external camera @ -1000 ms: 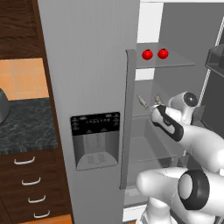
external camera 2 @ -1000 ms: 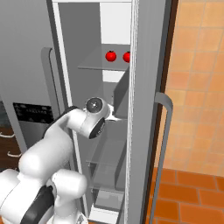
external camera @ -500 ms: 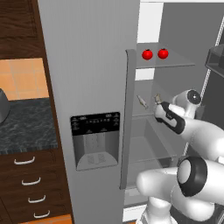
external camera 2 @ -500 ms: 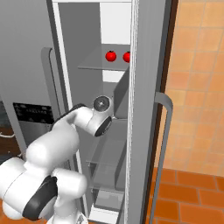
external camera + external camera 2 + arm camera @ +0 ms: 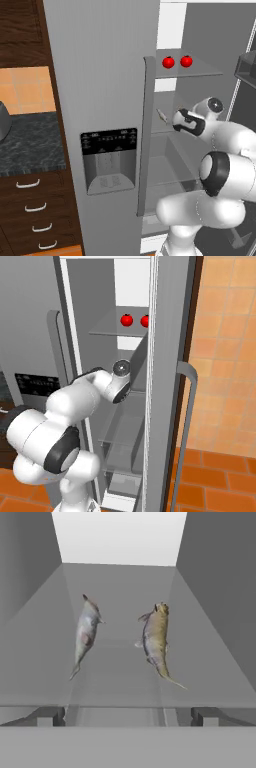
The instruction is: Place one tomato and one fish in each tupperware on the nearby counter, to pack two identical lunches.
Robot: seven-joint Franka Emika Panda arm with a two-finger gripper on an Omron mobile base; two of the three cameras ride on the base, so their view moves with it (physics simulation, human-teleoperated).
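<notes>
White arm reaching deeper into the fridge (image 5: 165, 331) than before — claw (image 5: 128, 716) spread wide, facing two fish (image 5: 87, 632) on a shelf

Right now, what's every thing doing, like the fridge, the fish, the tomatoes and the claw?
Fridge door: swung open.
Tomatoes: two, side by side on the upper shelf.
Fish: two lying flat on the middle shelf, apart, not held.
Claw: open, empty, pointed at the fish.
Counter drawers: shut.

Tomatoes (image 5: 168, 62) glossy red; one fish (image 5: 86, 634) dull silver, the other golden-brown, both scaly; shelf (image 5: 125, 677) smooth matt grey; counter (image 5: 30, 145) speckled stone; drawers (image 5: 30, 210) dark wood.
</notes>
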